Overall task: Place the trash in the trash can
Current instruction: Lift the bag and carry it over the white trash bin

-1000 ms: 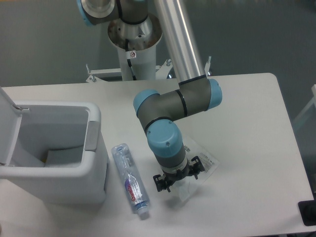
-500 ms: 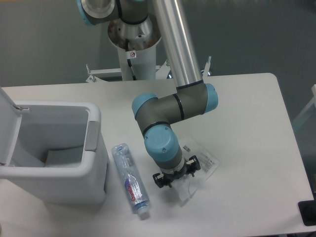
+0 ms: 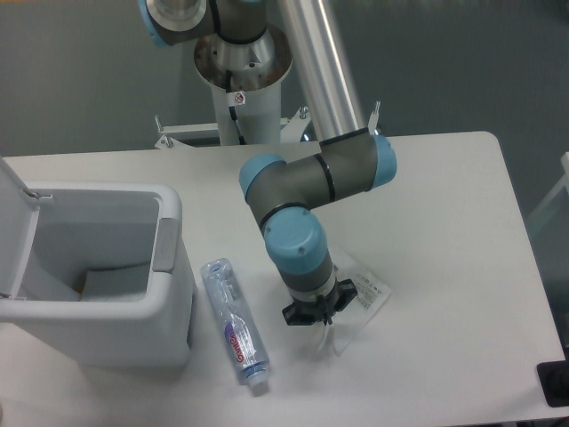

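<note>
The gripper [image 3: 322,318] is pointing straight down at the table [image 3: 444,231], and its jaws are showing below the flange, closed with thin film pinched between them. They are holding the near edge of the clear plastic bag [image 3: 366,295], which is lying on the table with its white label showing to the right of the wrist. Judging from that, the bag pick-up is the step in hand, and neither item is in the bin yet. The small bottle [image 3: 234,322] is lying on its side on the table between the gripper and the trash can [image 3: 98,271], just beside the can's right wall. The can is standing to the left with its lid open. The next move calls for keeping a firm pinch on the thin film, a lift clear of the table, and a carry leftward over the bottle to the can's mouth.
</note>
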Action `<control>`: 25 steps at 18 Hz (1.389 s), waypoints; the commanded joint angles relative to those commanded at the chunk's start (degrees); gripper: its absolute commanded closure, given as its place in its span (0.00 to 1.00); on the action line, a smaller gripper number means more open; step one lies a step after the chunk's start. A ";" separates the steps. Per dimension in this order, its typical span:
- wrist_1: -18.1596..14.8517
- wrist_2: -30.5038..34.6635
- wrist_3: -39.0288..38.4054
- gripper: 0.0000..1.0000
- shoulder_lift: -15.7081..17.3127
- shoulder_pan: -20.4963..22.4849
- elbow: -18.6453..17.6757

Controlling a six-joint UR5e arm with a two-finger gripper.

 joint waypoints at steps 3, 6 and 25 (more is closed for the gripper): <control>-0.09 -5.56 0.09 1.00 5.27 2.73 0.97; 0.00 -12.92 -0.61 1.00 9.23 5.62 1.68; -0.09 -38.88 -18.62 1.00 31.65 1.86 0.71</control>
